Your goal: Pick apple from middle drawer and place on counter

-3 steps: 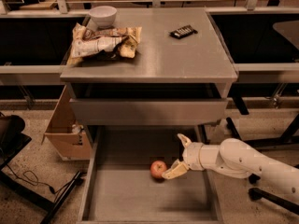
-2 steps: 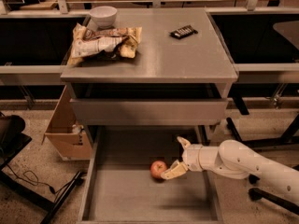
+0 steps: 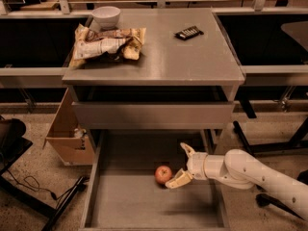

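Note:
The small red apple (image 3: 163, 174) lies on the floor of the open middle drawer (image 3: 125, 206), near its middle. My gripper (image 3: 182, 165) reaches in from the right on a white arm, low inside the drawer. Its fingers are spread open; the lower finger (image 3: 178, 179) is right beside the apple's right side and the upper one (image 3: 186, 149) stands farther back. The apple is not held. The grey counter (image 3: 192, 61) is the cabinet top above.
On the counter lie a crumpled chip bag (image 3: 107, 43), a white bowl (image 3: 106, 16) and a dark snack bar (image 3: 188, 32). A closed drawer front (image 3: 153, 114) overhangs the open drawer. A cardboard box (image 3: 67, 136) stands left of the cabinet. Cables lie on the floor at left.
The gripper has moved slightly down. The apple has not moved.

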You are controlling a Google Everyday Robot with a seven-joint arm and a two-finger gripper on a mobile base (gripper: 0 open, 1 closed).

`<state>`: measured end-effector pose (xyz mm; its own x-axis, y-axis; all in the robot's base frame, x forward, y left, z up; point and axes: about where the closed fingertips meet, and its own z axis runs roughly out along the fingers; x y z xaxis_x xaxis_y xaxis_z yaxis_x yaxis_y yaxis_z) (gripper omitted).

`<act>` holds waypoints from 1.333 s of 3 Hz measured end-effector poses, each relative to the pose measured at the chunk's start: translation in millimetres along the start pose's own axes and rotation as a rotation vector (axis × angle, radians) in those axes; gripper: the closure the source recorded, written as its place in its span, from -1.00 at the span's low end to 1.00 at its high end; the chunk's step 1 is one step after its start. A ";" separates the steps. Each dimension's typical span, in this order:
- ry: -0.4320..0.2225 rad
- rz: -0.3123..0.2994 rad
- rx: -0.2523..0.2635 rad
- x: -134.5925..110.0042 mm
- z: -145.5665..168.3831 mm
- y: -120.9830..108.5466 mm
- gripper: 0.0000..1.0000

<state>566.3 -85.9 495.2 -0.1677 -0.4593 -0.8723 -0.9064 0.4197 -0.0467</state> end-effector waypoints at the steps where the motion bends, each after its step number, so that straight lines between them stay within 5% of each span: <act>1: 0.007 -0.049 -0.012 18.2 15.3 -4.0 -1.00; 4: 0.107 -0.145 -0.042 50.9 47.9 -7.4 -1.00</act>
<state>583.0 -74.9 427.8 -0.0721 -0.5944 -0.8010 -0.9392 0.3108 -0.1461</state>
